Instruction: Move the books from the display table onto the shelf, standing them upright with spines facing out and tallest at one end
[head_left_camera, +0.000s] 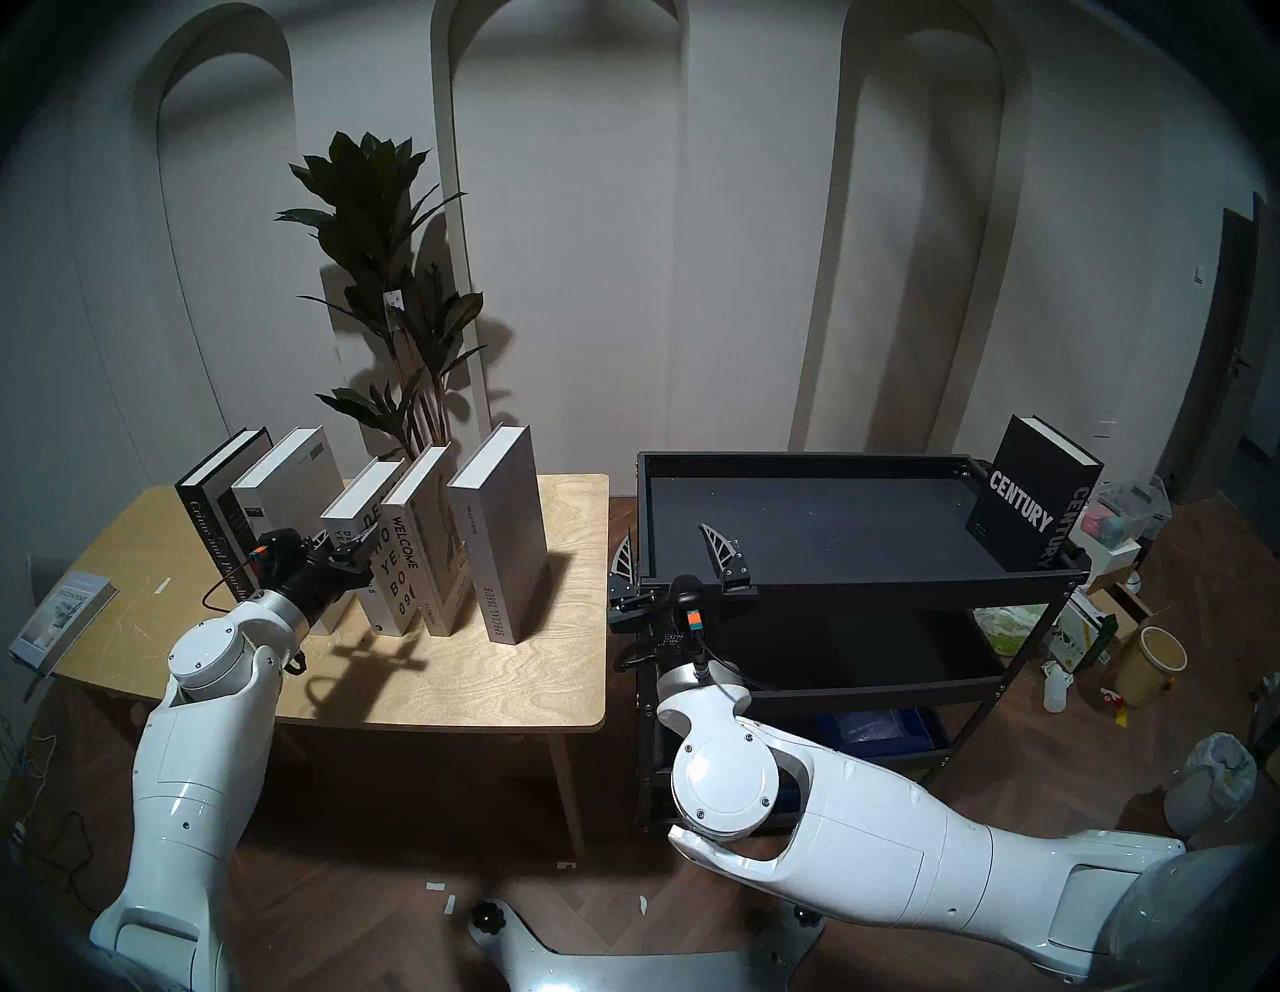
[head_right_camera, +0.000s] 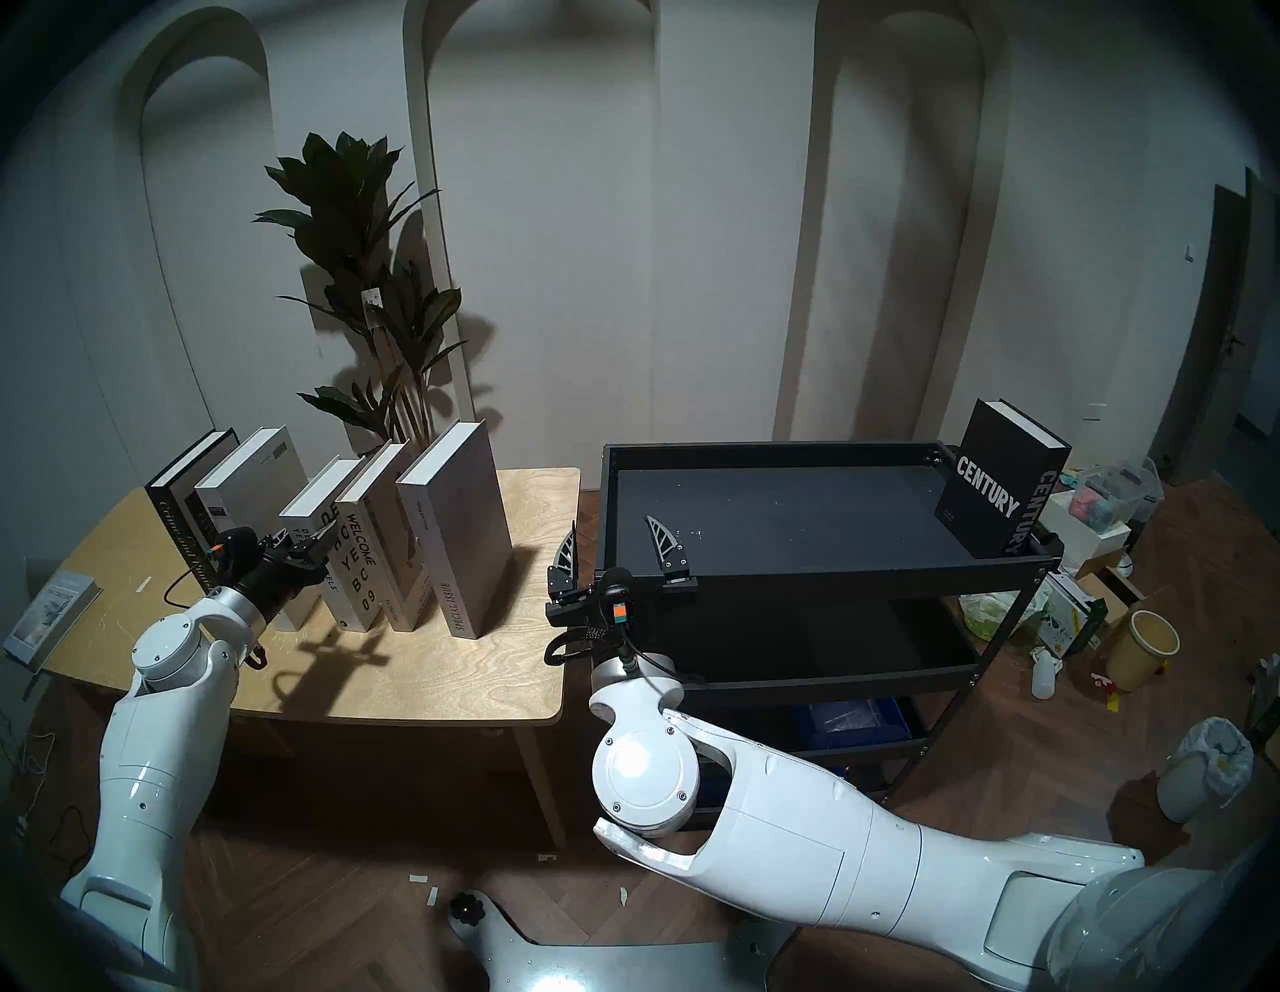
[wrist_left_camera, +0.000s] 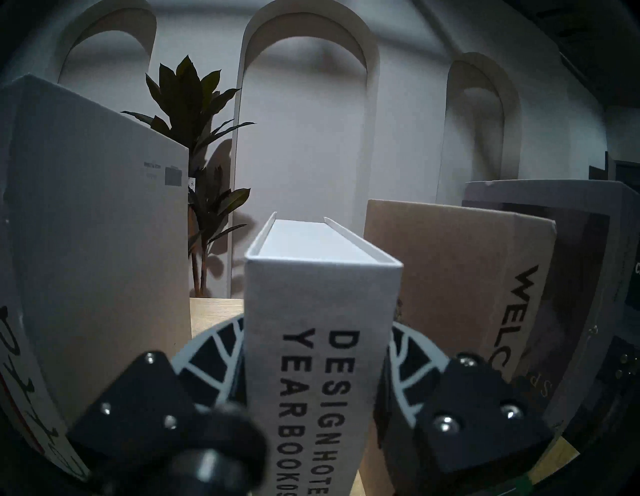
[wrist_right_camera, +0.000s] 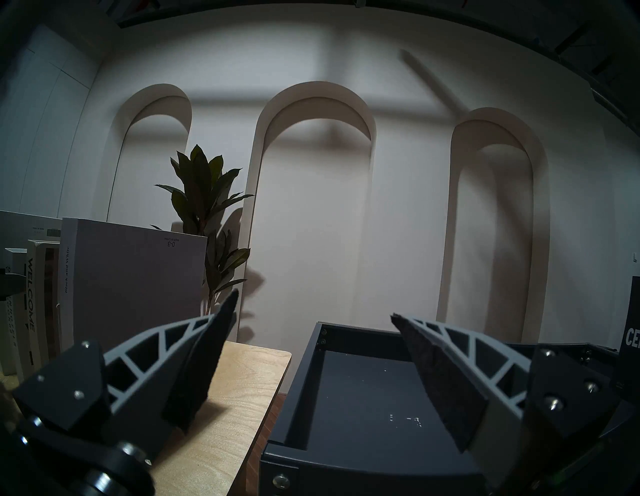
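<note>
Five books stand in a leaning row on the display table (head_left_camera: 485, 679): a black Crime and Punishment (head_left_camera: 208, 526), a white one (head_left_camera: 291, 478), Designhotels Yearbook (wrist_left_camera: 322, 311), Welcome (head_left_camera: 409, 554) and Special Issue (head_left_camera: 499, 547). My left gripper (head_left_camera: 360, 547) is open, one finger on each side of the Yearbook's spine near its top. The black Century book (head_left_camera: 1025, 506) stands upright at the right end of the shelf's top tray (head_left_camera: 796, 458). My right gripper (wrist_right_camera: 315, 304) is open and holds nothing, straddling the tray's front left corner.
A thin grey Discontent book (head_left_camera: 62, 616) lies at the table's left edge. A tall potted plant (head_left_camera: 395, 291) stands behind the row. A narrow gap separates table and shelf. A bin (head_left_camera: 1153, 665), bags (head_left_camera: 1212, 776) and boxes clutter the floor on the right.
</note>
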